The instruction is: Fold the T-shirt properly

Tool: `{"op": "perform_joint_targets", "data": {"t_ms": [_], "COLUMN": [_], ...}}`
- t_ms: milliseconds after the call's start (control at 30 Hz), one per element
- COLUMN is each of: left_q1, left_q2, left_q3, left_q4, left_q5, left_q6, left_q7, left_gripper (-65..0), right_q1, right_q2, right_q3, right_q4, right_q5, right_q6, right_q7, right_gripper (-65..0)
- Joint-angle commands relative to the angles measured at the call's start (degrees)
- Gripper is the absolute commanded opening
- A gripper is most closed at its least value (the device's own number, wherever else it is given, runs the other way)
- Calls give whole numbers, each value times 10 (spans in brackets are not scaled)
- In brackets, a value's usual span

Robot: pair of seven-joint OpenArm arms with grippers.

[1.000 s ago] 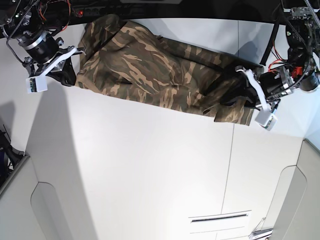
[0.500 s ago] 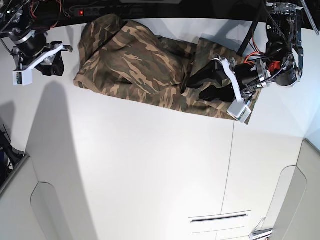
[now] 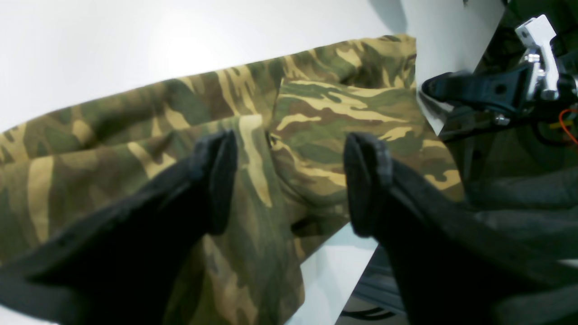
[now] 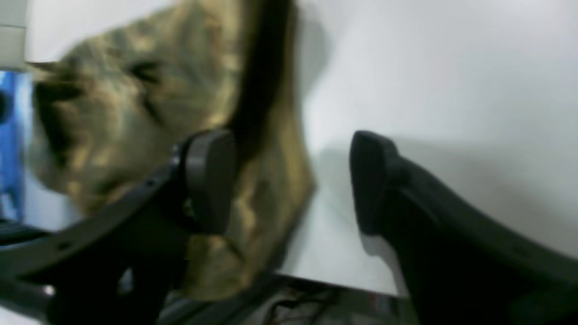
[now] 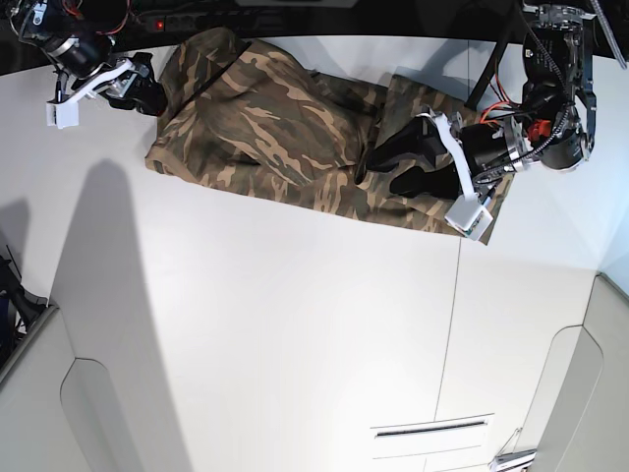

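The camouflage T-shirt point(image 5: 265, 128) lies as a long band across the back of the white table point(image 5: 295, 324), its right end folded over onto itself. My left gripper point(image 5: 378, 169) is open above that folded part. In the left wrist view its fingers point(image 3: 216, 180) straddle the fabric point(image 3: 316, 117) without holding it, the gripper point(image 3: 289, 180) empty. My right gripper point(image 5: 149, 90) is at the shirt's far-left edge. The right wrist view is blurred: the gripper point(image 4: 291, 180) is open and empty, the shirt point(image 4: 135, 99) under its left finger and bare table under the other.
The table's back edge with dark gear and cables runs just behind the shirt point(image 5: 295, 20). A seam point(image 5: 454, 324) crosses the table and a slot point(image 5: 428, 429) lies near the front. The right arm's gripper shows in the left wrist view point(image 3: 496, 85).
My left gripper carried the shirt's right end leftward, laid it over the body, and now stands open there. My right gripper left the shirt's lower-left corner and moved back to its far-left edge.
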Motion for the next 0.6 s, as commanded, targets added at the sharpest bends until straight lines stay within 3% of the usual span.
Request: {"op": "perform_joint_targets", "data": {"t_ms": [0, 100, 267, 567], "left_q1": [-5, -5, -5, -5], "left_q2": [-5, -5, -5, -5], "left_q3": [-3, -3, -3, -3], "left_q4": [8, 8, 8, 8], "left_q5": [-12, -12, -12, -12], "left_q6": [-4, -4, -4, -4], "left_q7": [-10, -10, -10, -7], "left_gripper": [-253, -253, -253, -253], "right_q1": [-2, -2, -2, 6], "right_q2": [3, 1, -11, -11], "right_q3": [2, 2, -3, -14], "right_q4": [9, 10, 10, 10], "right_q5": [31, 95, 99, -13], "right_q6": [9, 21, 21, 14], "right_q7": [-6, -49, -51, 20], "right_gripper": [-253, -253, -253, -253]}}
